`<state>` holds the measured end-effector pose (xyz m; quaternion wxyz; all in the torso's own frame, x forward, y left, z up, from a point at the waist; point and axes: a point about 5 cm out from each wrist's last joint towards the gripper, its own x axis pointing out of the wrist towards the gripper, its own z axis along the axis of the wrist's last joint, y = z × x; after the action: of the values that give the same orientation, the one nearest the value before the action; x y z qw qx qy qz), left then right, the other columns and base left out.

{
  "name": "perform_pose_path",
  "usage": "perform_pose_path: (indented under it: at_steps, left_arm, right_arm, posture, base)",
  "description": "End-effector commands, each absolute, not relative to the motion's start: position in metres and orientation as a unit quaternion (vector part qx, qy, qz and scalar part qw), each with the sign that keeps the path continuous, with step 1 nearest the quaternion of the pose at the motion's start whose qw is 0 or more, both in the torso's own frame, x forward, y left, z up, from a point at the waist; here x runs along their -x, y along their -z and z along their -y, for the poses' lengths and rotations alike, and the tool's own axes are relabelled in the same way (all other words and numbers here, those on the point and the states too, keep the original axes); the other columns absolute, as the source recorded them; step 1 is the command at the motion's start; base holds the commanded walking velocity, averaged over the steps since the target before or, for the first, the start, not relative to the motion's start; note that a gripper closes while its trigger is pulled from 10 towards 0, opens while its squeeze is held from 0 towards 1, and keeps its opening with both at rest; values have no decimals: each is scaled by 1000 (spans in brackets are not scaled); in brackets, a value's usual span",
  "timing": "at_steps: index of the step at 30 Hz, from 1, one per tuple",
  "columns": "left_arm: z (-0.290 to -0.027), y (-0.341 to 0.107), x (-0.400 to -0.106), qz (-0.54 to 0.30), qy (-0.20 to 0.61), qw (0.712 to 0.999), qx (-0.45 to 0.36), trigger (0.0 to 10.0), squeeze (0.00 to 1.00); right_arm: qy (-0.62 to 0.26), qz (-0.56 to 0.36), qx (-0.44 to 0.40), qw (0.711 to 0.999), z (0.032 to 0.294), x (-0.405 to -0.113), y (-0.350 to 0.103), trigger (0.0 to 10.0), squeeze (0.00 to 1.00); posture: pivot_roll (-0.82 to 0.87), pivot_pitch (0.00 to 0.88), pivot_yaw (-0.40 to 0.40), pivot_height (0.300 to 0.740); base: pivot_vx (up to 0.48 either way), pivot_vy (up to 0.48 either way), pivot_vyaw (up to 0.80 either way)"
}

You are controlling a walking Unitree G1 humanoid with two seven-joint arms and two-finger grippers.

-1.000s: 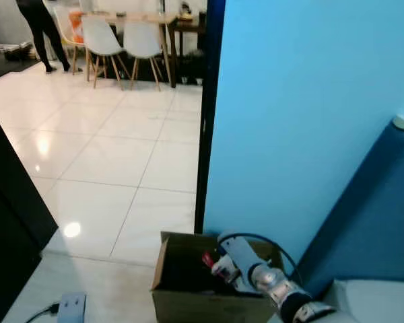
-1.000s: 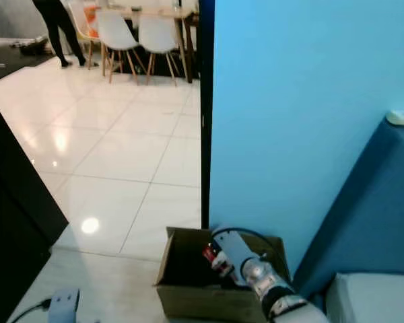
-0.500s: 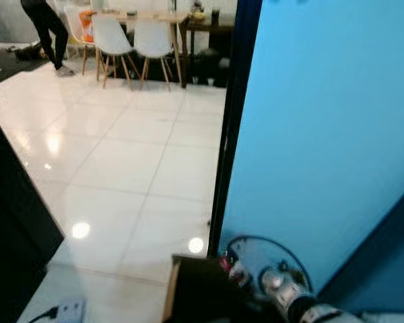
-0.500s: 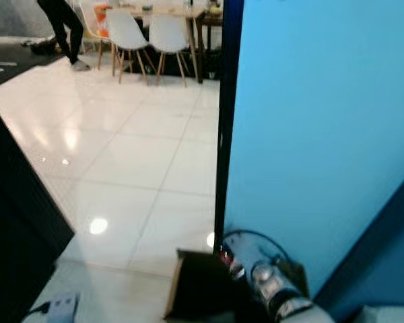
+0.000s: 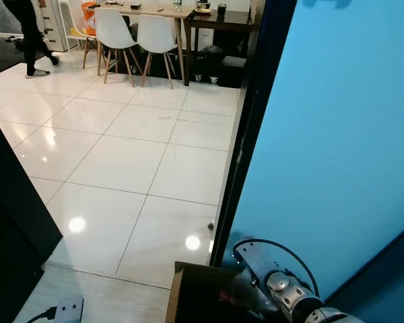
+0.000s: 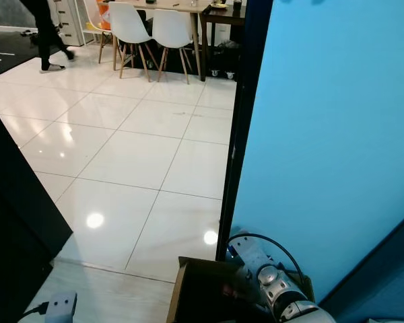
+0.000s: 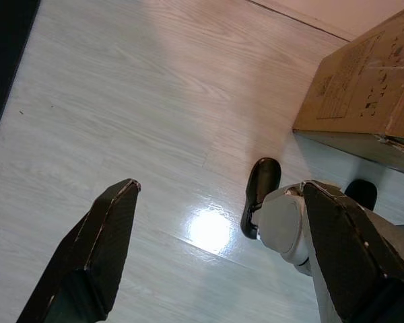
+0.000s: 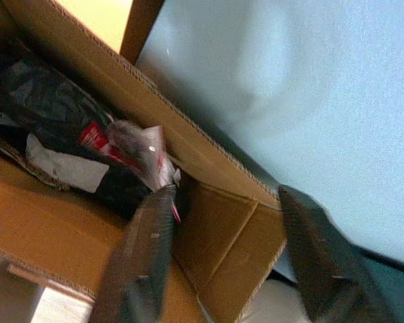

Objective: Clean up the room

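An open cardboard box (image 5: 188, 296) stands on the floor against the blue wall. My right arm (image 5: 286, 299) reaches down into it. In the right wrist view my right gripper (image 8: 225, 195) is open over the box (image 8: 209, 202). A crumpled clear wrapper with a red label (image 8: 138, 151) lies on black rubbish (image 8: 40, 101) inside, by one fingertip (image 8: 163, 196). My left gripper (image 7: 219, 192) hangs open above pale wood flooring, with the box's side (image 7: 363, 87) and my black foot (image 7: 259, 195) beneath it.
A blue wall (image 5: 343, 134) and dark door post (image 5: 246, 134) rise to the right. White tiles (image 5: 121, 148) lead to a dining table with white chairs (image 5: 131, 33), where a person (image 5: 27, 33) walks. Black furniture (image 5: 13, 222) stands left, and part of my left gripper shows near.
The camera has tilted up and swung. A second ago my right gripper held the wrapper above the box; now its fingers are spread and the wrapper lies inside.
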<state>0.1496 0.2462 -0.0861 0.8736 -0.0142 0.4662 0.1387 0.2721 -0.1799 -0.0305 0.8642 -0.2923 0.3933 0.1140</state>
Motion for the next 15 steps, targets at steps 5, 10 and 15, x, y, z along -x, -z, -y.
perform_pose_path:
  at_steps: [5,10,15]
  left_arm:
    - [-246,88,-145,-477,-141,867,20,10000,0]
    - [-244,89,-145,-483,-144,863,25,10000,0]
    - [-242,91,-142,-491,-141,859,24,10000,0]
  right_arm:
    - [-95,-437,268,854,192,-254,44,10000,290]
    - [-80,-462,228,853,195,-239,53,10000,0]
    - [-30,-491,138,860,201,-217,66,10000,0]
  posture:
    - [67,0,-33,740]
    - [65,0,-36,740]
    - [54,0,-36,740]
  base:
    - [0,0,0]
    - [0,0,0]
    - [-287,0,0]
